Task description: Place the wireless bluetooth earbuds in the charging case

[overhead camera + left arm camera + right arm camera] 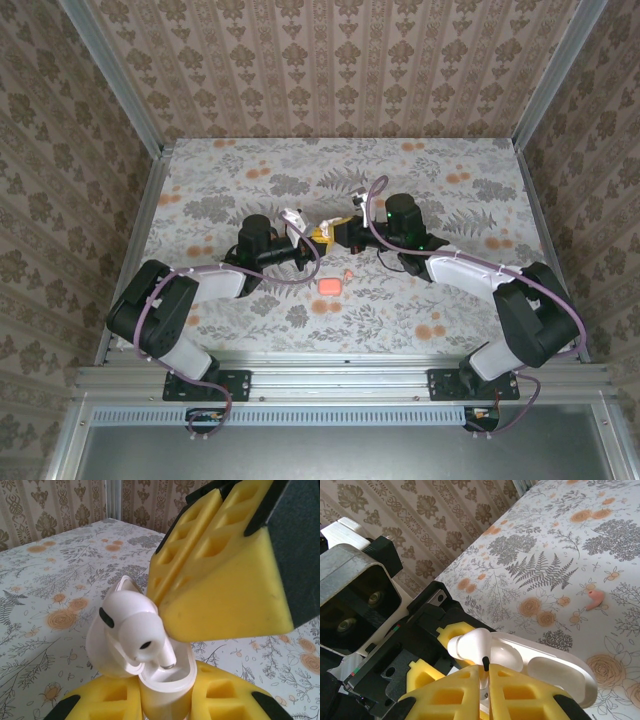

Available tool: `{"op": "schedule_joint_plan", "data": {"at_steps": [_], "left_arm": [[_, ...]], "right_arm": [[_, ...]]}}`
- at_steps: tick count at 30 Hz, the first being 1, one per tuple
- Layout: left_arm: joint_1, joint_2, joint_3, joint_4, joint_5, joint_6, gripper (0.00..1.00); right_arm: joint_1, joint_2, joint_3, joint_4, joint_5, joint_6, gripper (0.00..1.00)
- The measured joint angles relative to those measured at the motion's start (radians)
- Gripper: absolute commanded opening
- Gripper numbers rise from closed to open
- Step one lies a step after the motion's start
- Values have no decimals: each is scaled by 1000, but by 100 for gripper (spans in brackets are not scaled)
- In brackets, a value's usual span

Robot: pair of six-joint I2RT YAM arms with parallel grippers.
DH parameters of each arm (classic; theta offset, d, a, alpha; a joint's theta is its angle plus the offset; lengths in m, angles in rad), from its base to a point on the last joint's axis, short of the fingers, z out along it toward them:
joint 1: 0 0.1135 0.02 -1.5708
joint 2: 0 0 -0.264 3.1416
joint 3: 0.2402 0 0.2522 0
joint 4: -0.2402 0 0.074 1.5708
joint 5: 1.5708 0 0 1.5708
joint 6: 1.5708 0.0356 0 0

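Key relation: the glossy white plastic earbud (131,630) hangs directly over the open mouth of the rounded white plastic charging case (167,687), bulb up and tilted left, stem pointing down into the near well.
Long axis: the stem slants down and to the right in the left wrist view, and its tip is already inside the rim.
Right pincer (488,682): clenched on the white earbud's stem from above, yellow fingers pressed together.
Left pincer (165,702): clamped on the body of the white case from below, holding it upright with the hinged lid (562,675) thrown back.
Nearer arm: the right arm carries the bud and the left arm only presents the case. The two meet mid-tabletop (250,170).
Case contents: one well is receiving the stem. Whether the other well is filled cannot be told.
Elsewhere: a small coral-pink earbud (595,600) lies loose on the floral tabletop, just beside a closed coral-pink case (330,286) and well apart from both pincers.
Judgement: the next move looks like a short straight push downward, then release.
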Motion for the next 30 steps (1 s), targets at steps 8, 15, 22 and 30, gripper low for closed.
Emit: {"op": "schedule_joint_plan", "data": {"at_steps": [8,15,22,30], "left_arm": [[0,0,0,2,0,0,7],[0,0,0,2,0,0,8],[0,0,0,-5,0,0,7],[0,0,0,-29,-3,8,7]], "right_arm": [[11,1,0,2,1,-11,12],[15,1,0,-5,10,-34,12],[17,-2,0,-20,24,-54,12],[16,-29,-8,-60,27,-53,14]]}}
